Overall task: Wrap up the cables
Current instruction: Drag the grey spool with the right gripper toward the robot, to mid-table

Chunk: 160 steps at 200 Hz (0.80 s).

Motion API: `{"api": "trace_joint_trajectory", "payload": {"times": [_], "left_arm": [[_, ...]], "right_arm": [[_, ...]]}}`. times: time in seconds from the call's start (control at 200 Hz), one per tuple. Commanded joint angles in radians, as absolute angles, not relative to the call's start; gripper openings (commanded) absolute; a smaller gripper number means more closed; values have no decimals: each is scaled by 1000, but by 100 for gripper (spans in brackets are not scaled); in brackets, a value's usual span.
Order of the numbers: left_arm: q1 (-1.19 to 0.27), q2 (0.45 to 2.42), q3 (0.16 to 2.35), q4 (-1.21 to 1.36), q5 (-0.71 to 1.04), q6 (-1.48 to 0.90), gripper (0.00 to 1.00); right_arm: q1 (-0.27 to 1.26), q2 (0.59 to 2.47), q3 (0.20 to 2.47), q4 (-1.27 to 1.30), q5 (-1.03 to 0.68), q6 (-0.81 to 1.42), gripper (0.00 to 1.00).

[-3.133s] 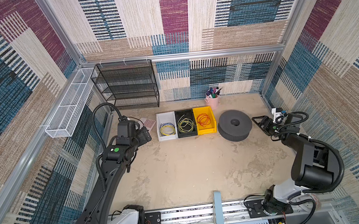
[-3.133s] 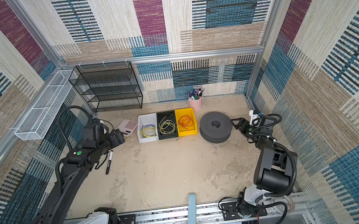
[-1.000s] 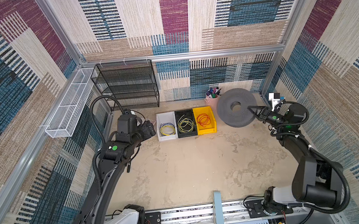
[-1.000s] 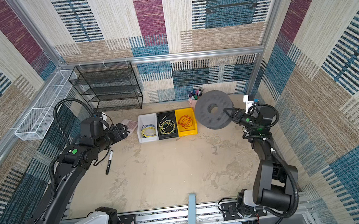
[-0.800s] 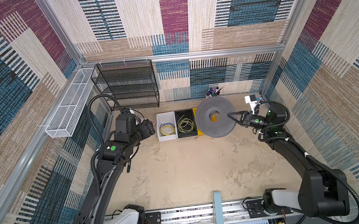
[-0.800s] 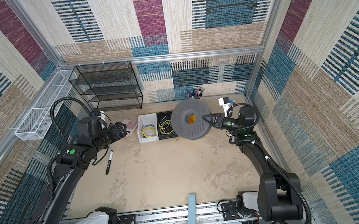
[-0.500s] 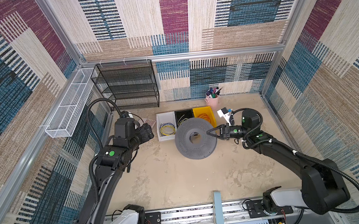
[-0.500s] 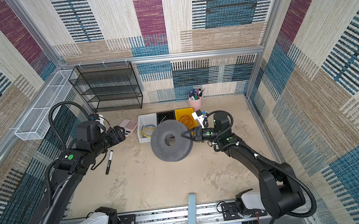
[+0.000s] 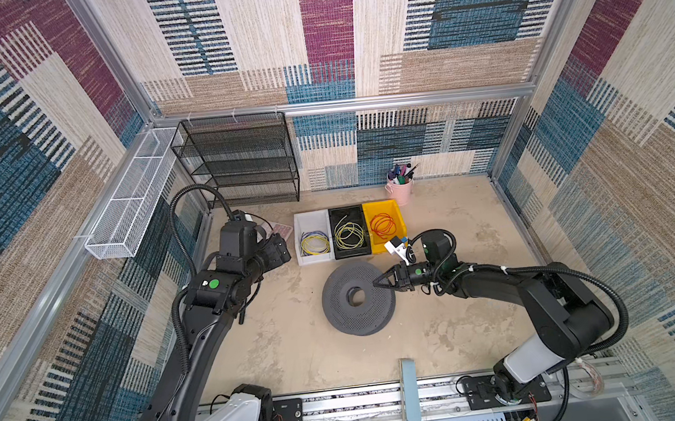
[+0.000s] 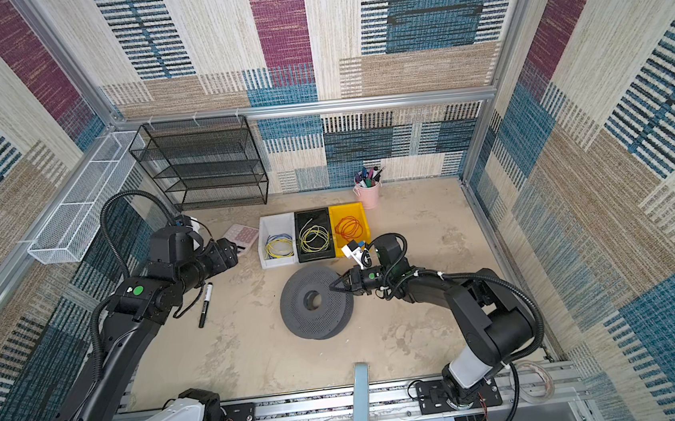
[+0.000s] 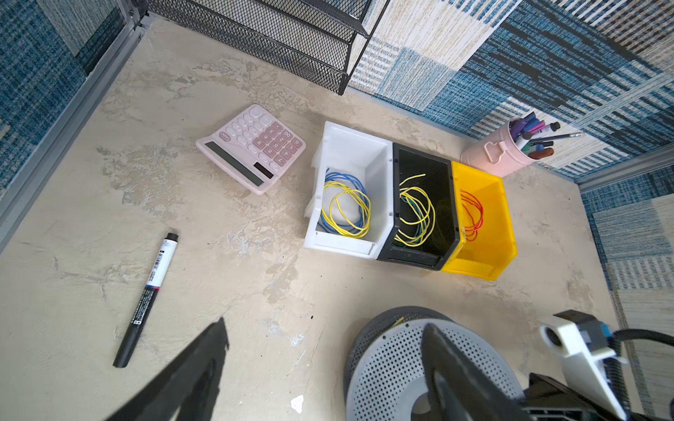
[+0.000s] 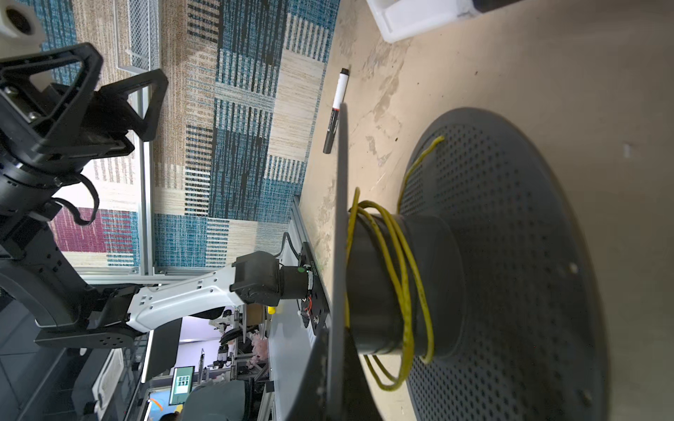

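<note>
1. Progress: early, by judgement. The red-orange wire point(image 9: 383, 224) lies coiled in the yellow bin point(image 9: 400, 219) and is not yet wound. One yellow wire point(image 12: 401, 273) already circles the hub of the grey spool point(image 9: 357, 316).
2. Right pincer point(image 9: 377, 281): clenched on the rim of the spool's upper flange, mid-tabletop point(image 9: 289, 340), near the yellow bin.
3. Left pincer point(image 9: 281, 250): released and empty, hovering beside the white bin point(image 9: 297, 240).
4. Red-orange wire: thin, in several loose loops. It will probably spring open when lifted.

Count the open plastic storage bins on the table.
3, in one row: white plastic bin leftmost, black plastic bin in the middle, yellow plastic bin rightmost. None seems hidden.
</note>
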<state>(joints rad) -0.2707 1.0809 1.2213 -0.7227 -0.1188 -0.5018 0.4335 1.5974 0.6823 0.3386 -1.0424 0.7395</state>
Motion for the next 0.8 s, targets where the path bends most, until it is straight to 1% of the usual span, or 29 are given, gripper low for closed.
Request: {"api": "trace_joint_trajectory", "payload": {"times": [0.0,0.285,0.461,0.676,0.796], "left_arm": [[-270,1085,1242,-737,-99,-485,85],[-270,1090,1237,-739,-100,-482,85],[-270,1098,1223,-739,-82,-488,84],[-271,1077,1194,-739,-75,-498,84],[-270,1067,1183,-739,-78,-503,84]], "right_arm": [[436,1634,682,416,-1073,712,0],[436,1693,646,495,-1054,717,0],[436,1733,688,387,-995,598,0],[436,1772,693,379,-972,574,4],[436,1767,705,324,-945,539,14]]}}
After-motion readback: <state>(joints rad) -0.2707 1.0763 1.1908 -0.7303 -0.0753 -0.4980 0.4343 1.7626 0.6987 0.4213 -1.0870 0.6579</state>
